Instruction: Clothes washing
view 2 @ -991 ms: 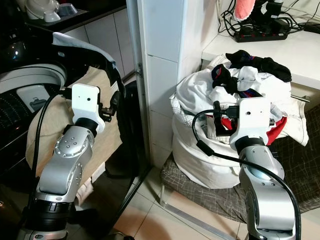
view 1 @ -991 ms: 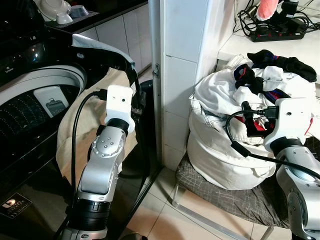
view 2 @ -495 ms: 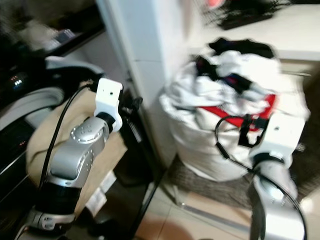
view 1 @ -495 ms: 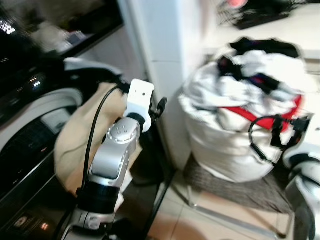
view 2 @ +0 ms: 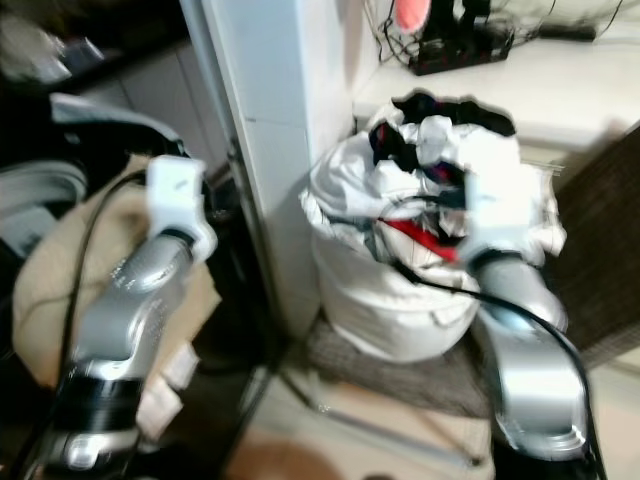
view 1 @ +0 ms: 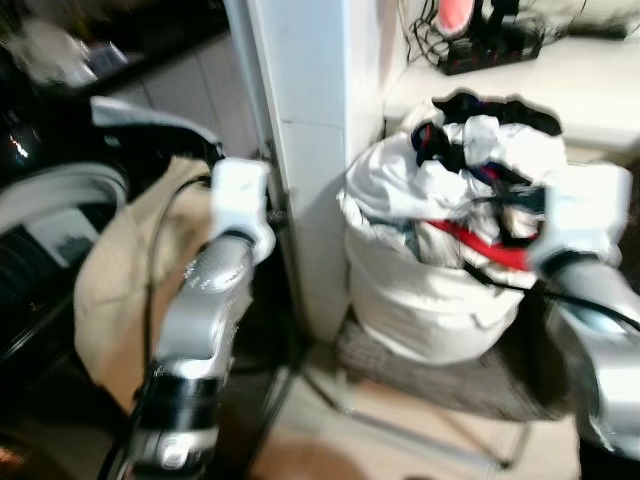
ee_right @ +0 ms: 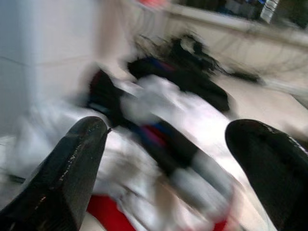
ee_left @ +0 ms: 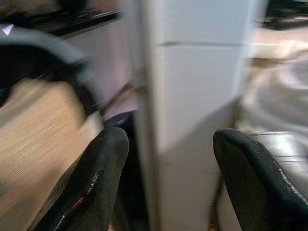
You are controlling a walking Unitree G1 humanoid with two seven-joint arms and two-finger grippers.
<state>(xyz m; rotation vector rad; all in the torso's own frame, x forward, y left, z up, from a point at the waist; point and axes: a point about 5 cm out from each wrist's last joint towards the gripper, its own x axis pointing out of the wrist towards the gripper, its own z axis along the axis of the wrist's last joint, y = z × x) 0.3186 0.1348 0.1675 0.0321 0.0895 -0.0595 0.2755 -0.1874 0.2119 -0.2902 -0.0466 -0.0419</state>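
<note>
R hand (ee_right: 163,163) spread wide facing laundry pile (view 1: 470,170).

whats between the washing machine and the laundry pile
A white tiled pillar stands between the washing machine and the laundry pile, seen in both eye views.

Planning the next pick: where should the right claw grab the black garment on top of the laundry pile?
Take the black garment at its raised, bunched fold, from above: it lies loose on top of the white laundry bag's heap. The right claw, fingers open, already points at the heap. Frames are blurred, so treat this as tentative.
</note>
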